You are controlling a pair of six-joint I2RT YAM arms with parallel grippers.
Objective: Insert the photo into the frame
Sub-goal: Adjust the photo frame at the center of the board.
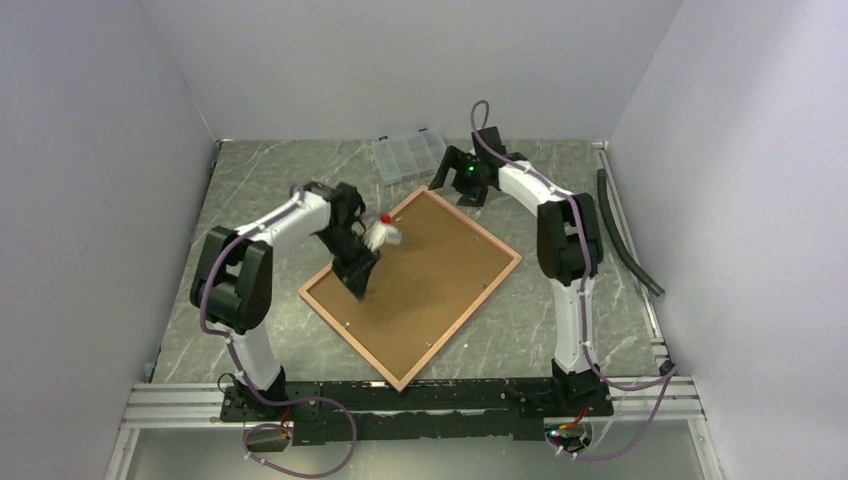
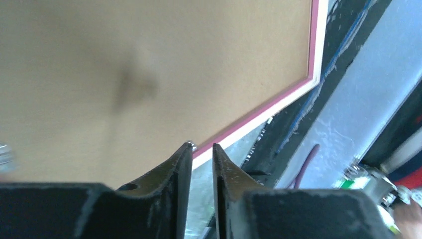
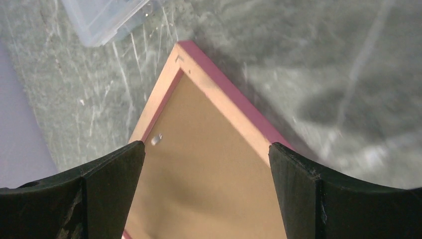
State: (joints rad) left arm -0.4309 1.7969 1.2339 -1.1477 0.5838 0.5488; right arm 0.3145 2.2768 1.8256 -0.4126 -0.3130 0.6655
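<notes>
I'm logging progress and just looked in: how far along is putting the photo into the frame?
Looks done: the frame lies face-down with the brown backing board seated in it. The photo isn't visible, presumably beneath.
In hand: the left gripper, nearly closed and empty, is at the near-left edge. The right gripper is open above the far corner.
Left: probably securing clips like the metal tab, though I can't confirm that.
</notes>
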